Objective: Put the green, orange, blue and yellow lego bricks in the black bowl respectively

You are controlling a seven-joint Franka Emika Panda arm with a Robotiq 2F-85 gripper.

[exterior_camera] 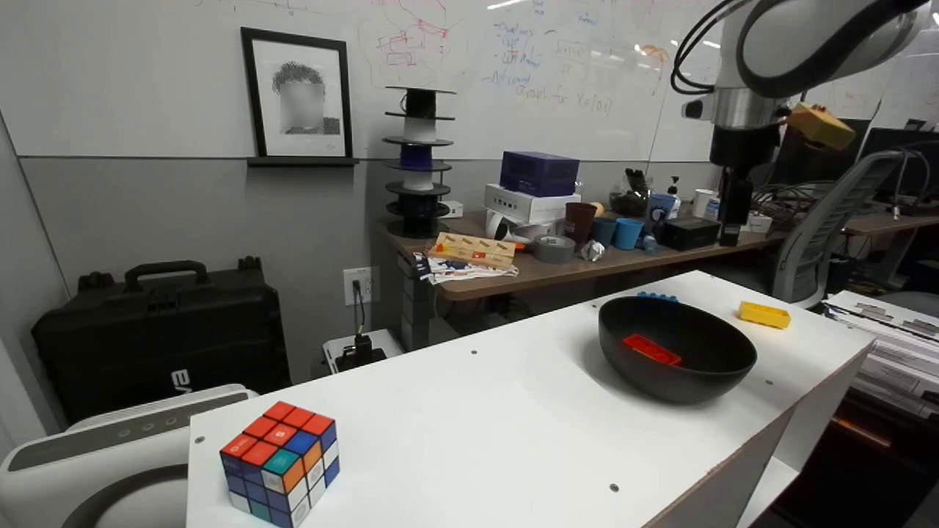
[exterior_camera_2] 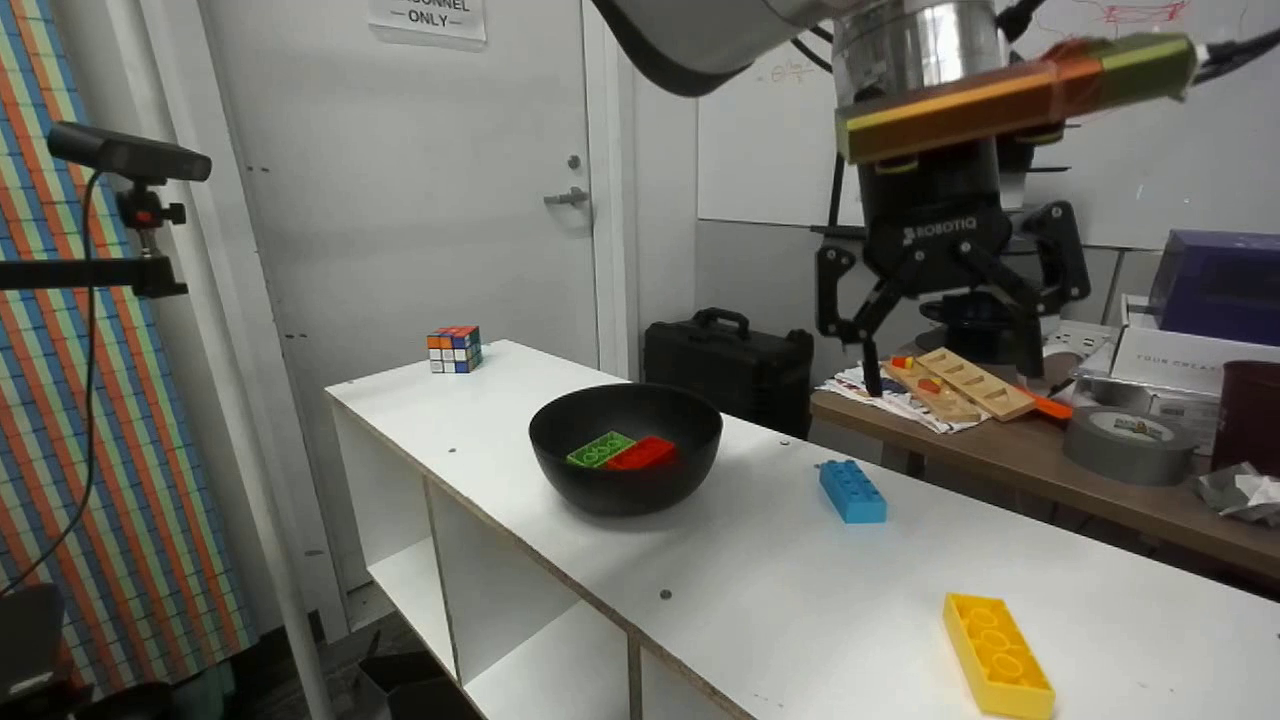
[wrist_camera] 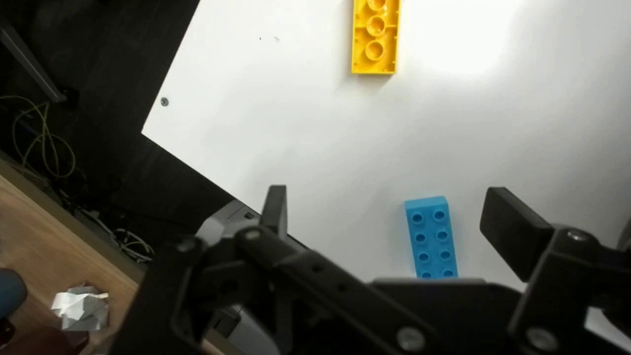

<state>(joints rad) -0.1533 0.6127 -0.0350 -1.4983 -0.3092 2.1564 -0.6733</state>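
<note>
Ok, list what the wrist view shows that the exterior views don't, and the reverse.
Wrist view only: a yellowish cable looping over the dark floor.
Exterior views only: the puzzle cube and, inside the black bowl, the red-orange brick; the green brick beside it shows in an exterior view.
Both: the blue brick, the yellow brick, the crumpled scrap and the open gripper. Whether the bowl reaches the wrist view's right edge, I can't tell.
</note>
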